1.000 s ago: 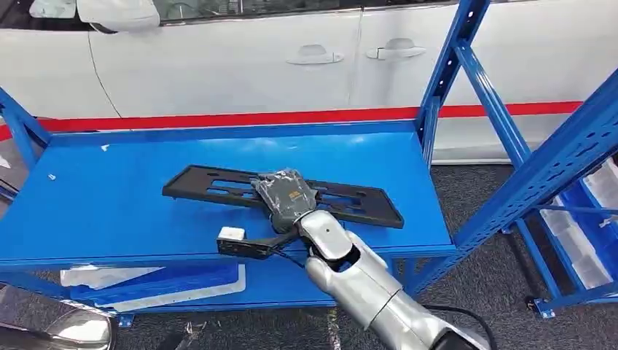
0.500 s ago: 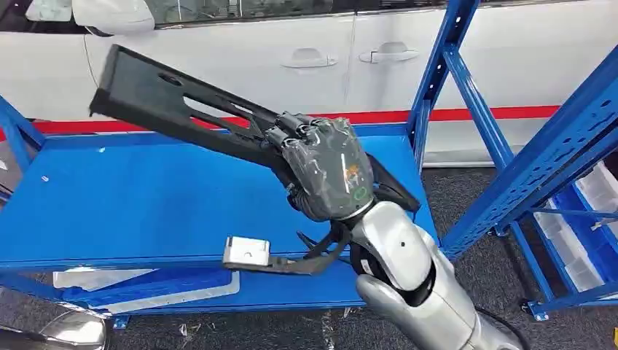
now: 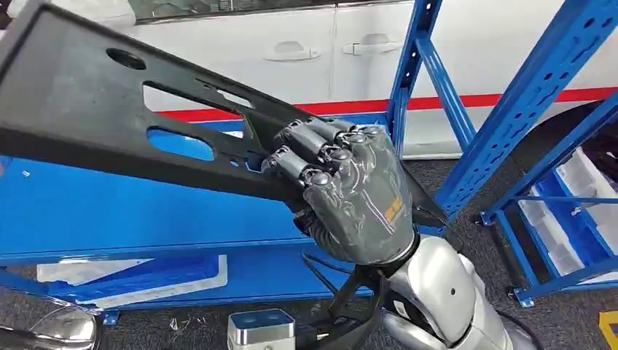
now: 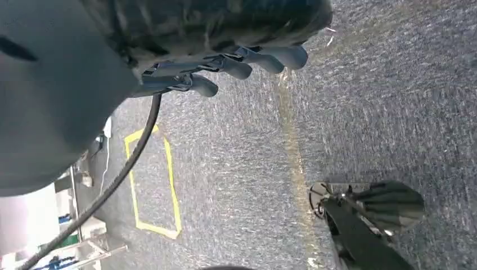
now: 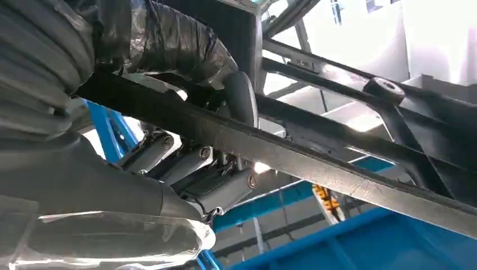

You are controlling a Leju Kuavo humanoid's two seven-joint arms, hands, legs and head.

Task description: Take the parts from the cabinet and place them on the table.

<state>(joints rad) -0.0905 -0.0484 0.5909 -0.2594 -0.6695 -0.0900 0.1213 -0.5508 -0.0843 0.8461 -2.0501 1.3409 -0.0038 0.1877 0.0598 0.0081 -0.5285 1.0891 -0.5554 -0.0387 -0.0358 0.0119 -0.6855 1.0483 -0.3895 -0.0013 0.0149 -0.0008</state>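
A long flat black plastic part [image 3: 109, 124] with slots and a round hole is raised well above the blue shelf [image 3: 95, 211], tilted up toward the near left. My right hand [image 3: 350, 197] grips it near its right end, fingers wrapped over the top edge. In the right wrist view the same black part [image 5: 337, 169] crosses the picture, with the thumb [image 5: 242, 98] under it and the fingers [image 5: 185, 166] curled around it. My left hand [image 4: 225, 62] hangs above the grey floor, fingers loosely curled with nothing in them.
Blue rack uprights [image 3: 539, 95] stand at the right, with pale bins [image 3: 576, 219] low behind them. A white car [image 3: 291, 44] is parked behind the shelf. A lower shelf holds a white and blue bin. A yellow square [image 4: 152, 188] is marked on the floor.
My right hand has lifted the black part off the shelf and brought it up and close to the camera. The view has also shifted a little to the right.
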